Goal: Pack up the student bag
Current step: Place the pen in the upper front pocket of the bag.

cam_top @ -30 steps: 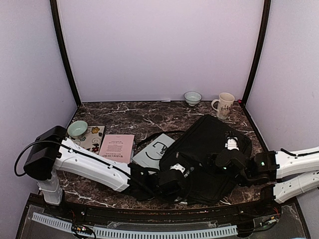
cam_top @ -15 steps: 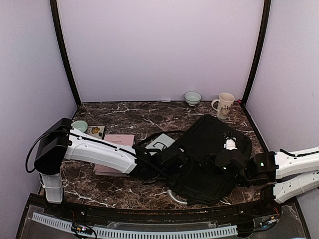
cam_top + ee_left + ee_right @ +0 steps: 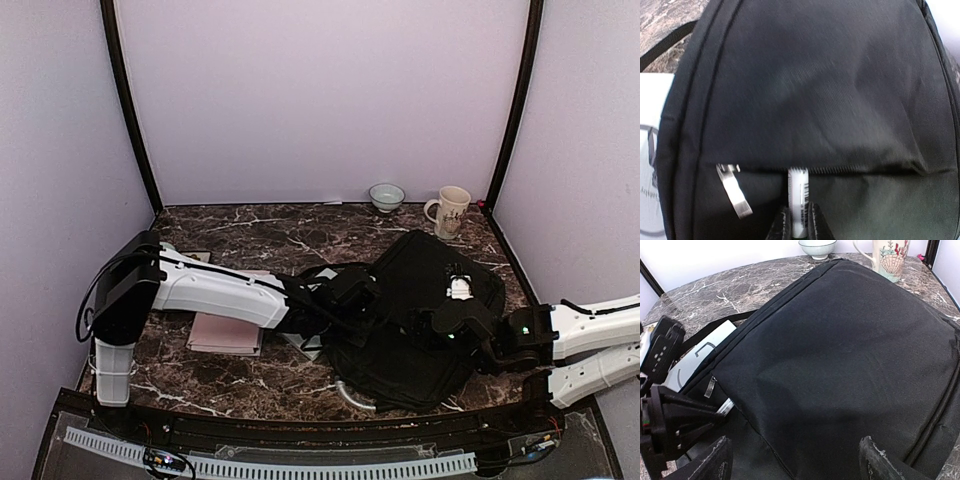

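Large black soft fabric student bag (image 3: 415, 270) lies centre-right; left gripper (image 3: 799, 226) pinches a silvery-white pull at its zip, right gripper (image 3: 796, 460) spread wide above it.

The left arm (image 3: 215, 290) hides the upper part of the pink book (image 3: 225, 335). The top edge crops the mug (image 3: 887, 255).
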Robot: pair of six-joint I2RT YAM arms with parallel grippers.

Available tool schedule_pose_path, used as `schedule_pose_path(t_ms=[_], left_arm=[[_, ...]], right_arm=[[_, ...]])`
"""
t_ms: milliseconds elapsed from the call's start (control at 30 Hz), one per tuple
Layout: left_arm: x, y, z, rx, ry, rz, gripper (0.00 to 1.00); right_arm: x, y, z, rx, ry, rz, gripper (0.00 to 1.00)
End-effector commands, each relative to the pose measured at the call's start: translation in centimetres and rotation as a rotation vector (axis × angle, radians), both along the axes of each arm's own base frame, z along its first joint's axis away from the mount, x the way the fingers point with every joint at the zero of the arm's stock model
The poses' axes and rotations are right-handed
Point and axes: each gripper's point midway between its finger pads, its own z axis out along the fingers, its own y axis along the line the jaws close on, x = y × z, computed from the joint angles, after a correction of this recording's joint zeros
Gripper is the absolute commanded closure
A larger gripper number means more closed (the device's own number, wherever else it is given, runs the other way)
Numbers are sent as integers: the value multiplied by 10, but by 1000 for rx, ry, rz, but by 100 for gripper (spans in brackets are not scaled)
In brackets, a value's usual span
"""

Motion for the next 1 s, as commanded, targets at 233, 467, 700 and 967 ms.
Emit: schedule_pose_path(t_ms=[233, 467, 700, 967], left_arm=[[38, -36, 39, -188, -102, 12, 100], [57, -55, 49, -258, -188, -29, 100], [49, -61, 46, -292, -113, -122, 77], [17, -33, 58, -317, -46, -187, 41]], right_arm=[[0, 9, 3, 15, -13, 26, 13], [0, 7, 2, 12, -14, 24, 13], [-1, 1, 3, 21, -23, 13, 12], [-2, -3, 2, 25, -22, 6, 12]])
